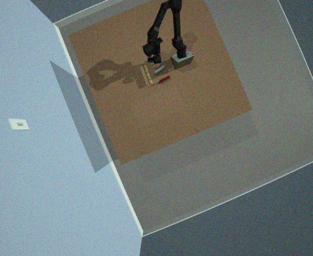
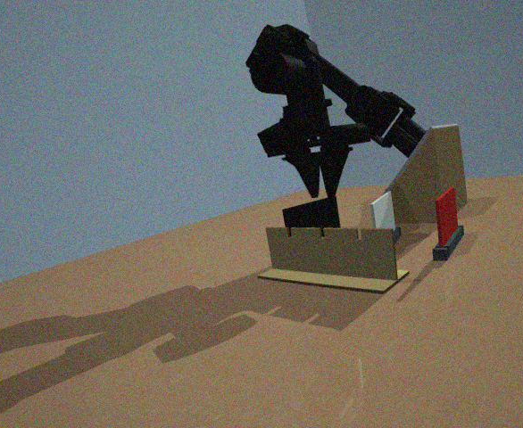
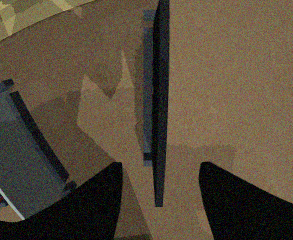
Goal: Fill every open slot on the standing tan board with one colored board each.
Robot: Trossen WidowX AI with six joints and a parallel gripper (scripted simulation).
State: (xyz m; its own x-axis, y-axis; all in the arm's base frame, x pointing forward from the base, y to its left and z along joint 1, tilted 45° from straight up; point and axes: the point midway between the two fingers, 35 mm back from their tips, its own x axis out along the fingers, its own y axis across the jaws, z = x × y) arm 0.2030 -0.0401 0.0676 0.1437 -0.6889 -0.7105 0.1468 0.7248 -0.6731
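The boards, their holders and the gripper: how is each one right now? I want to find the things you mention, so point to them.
Black board (image 2: 311, 212) (image 3: 161, 100): upright, not gripped.
White board (image 2: 383, 211) (image 1: 159, 69): upright in its holder.
Red board (image 2: 446, 216) (image 1: 164, 78): upright in its holder.
Tan board (image 2: 331, 252): standing, three slots open.
Red board's holder (image 2: 441, 253): filled.
Gripper (image 2: 324, 195) (image 3: 161, 164): open, above the black board.
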